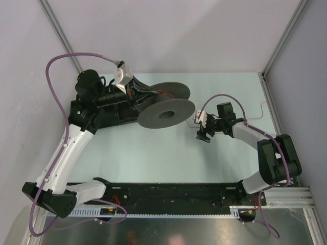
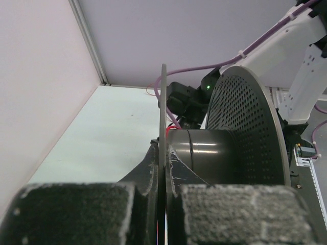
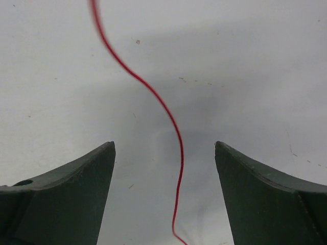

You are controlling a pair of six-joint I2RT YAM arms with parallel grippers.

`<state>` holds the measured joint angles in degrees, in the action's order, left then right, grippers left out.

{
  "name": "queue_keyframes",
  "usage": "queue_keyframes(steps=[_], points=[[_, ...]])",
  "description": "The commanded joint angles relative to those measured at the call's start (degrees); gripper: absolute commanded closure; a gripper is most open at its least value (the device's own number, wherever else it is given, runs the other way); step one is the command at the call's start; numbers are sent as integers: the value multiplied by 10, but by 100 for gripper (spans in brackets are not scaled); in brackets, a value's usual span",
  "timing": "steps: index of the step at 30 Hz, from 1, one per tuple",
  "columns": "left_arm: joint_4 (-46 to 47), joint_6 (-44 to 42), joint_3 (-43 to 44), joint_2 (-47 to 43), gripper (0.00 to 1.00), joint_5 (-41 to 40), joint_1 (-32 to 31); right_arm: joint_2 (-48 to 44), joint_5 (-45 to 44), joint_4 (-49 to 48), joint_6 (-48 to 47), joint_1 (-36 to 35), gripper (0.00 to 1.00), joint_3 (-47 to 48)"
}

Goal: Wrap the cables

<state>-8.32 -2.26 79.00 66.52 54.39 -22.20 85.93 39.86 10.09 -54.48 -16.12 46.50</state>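
The left end effector is clamped on one thin rim of the single grey spool. The right end effector stands apart. One red cable runs between its fingers from 12 to 6 o'clock, above the worktop.

In the top view the spool is placed just left of centre, in the upper half of the frame, over the table. The left gripper is set against its left side. In the left wrist view one flange is held between the fingers at bottom centre. The right gripper is placed just right of the spool, apart from it. In the right wrist view the cable is seen running from upper left to bottom centre, between the two fingers, touching neither.
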Motion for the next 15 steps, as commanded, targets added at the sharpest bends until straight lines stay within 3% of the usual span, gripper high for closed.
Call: queue_keyframes(steps=[1, 4, 8, 11, 15], points=[[30, 34, 36, -25, 100, 4, 4, 20, -7, -43, -28, 1, 20, 0], [29, 45, 39, -23, 100, -6, 5, 29, -13, -53, -21, 2, 33, 0], [30, 68, 45, -18, 100, -48, 10, 26, -8, -48, -3, 7, 67, 0], [29, 107, 48, -9, 100, -148, 17, 6, 3, -21, 6, 14, 91, -1], [29, 161, 36, 2, 100, -323, 22, -54, 19, 4, 28, 17, 99, -15]])
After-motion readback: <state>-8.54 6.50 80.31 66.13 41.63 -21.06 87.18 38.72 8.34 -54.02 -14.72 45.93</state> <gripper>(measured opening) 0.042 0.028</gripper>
